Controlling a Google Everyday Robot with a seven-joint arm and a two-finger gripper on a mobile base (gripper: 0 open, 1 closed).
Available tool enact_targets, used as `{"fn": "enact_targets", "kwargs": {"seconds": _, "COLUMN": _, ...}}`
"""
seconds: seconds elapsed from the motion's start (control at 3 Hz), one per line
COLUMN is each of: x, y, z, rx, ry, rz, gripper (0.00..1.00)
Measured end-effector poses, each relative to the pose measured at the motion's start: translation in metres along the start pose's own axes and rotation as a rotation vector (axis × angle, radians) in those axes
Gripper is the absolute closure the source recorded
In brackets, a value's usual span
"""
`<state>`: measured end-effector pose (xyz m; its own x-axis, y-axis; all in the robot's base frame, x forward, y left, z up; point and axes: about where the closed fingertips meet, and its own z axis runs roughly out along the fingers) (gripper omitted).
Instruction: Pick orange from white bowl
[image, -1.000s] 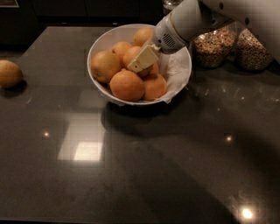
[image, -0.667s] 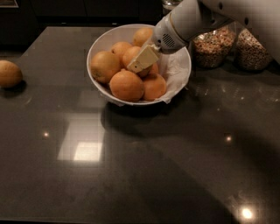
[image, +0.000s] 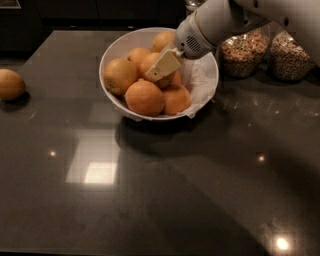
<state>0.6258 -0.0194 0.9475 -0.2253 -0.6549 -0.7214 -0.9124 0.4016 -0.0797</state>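
Note:
The white bowl (image: 115, 50) stands on the dark counter at the top centre, lined with crumpled white paper (image: 200, 80). It holds several oranges: one at the left (image: 119, 75), one at the front (image: 144, 97), one at the front right (image: 176, 99), one at the back (image: 162, 41). My gripper (image: 157, 70) reaches down into the bowl from the upper right. Its beige tip lies against a middle orange (image: 149, 61), which it partly covers. The white arm (image: 220, 20) hides the bowl's far right rim.
A lone orange (image: 10, 84) lies on the counter at the far left edge. Two glass jars of grains (image: 242, 52) (image: 290, 57) stand right of the bowl, close behind the arm. The dark counter (image: 160, 190) stretches toward me, with bright light reflections.

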Motion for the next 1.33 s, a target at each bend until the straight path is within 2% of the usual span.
{"fn": "enact_targets", "kwargs": {"seconds": 0.67, "x": -0.02, "y": 0.005, "z": -0.02, "rx": 0.008, "ry": -0.05, "rz": -0.021, "gripper": 0.61}}
{"fn": "enact_targets", "kwargs": {"seconds": 1.0, "x": -0.026, "y": 0.002, "z": -0.037, "rx": 0.031, "ry": -0.069, "rz": -0.026, "gripper": 0.62}}
{"fn": "enact_targets", "kwargs": {"seconds": 1.33, "x": -0.031, "y": -0.005, "z": -0.072, "rx": 0.083, "ry": -0.094, "rz": -0.043, "gripper": 0.62}}
